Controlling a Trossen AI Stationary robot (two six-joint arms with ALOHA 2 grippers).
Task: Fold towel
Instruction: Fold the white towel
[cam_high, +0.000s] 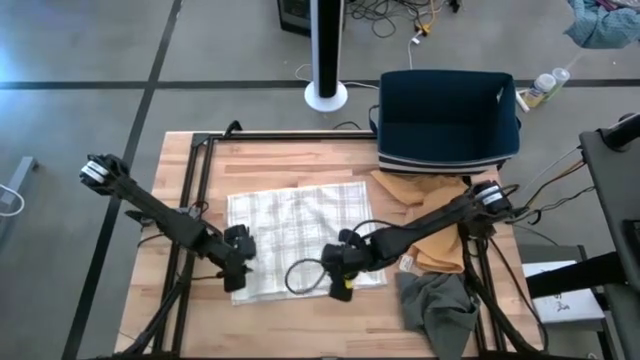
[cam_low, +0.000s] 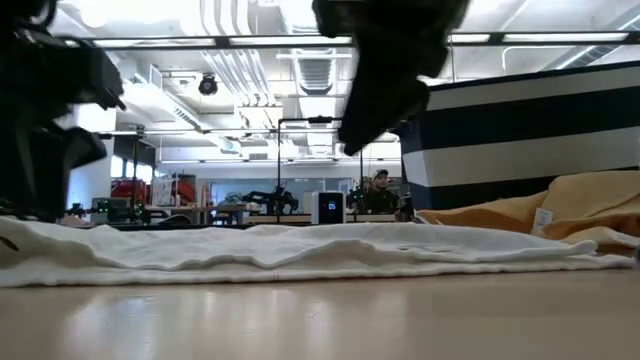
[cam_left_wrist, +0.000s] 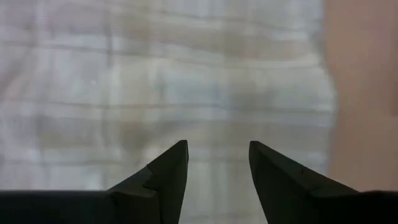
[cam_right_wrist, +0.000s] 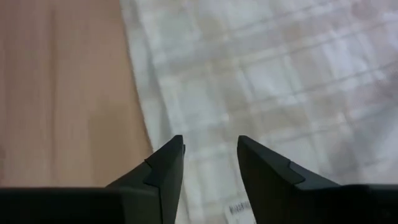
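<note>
A white checked towel (cam_high: 300, 235) lies spread flat on the wooden table (cam_high: 290, 325); the low view shows it as a low rumpled sheet (cam_low: 300, 255). My left gripper (cam_high: 237, 265) hangs open over the towel's near left corner. Its own wrist view shows its fingers (cam_left_wrist: 217, 146) apart above the cloth (cam_left_wrist: 155, 87), with bare wood beside them. My right gripper (cam_high: 345, 272) hangs open over the towel's near right part. Its fingers (cam_right_wrist: 210, 140) are apart above the towel's edge (cam_right_wrist: 146, 93). Neither gripper holds anything.
A navy bin with pale stripes (cam_high: 447, 115) stands at the far right. A mustard cloth (cam_high: 430, 215) lies in front of it and a grey cloth (cam_high: 440, 305) at the near right. A black cable loop (cam_high: 300, 275) hangs over the towel's near edge.
</note>
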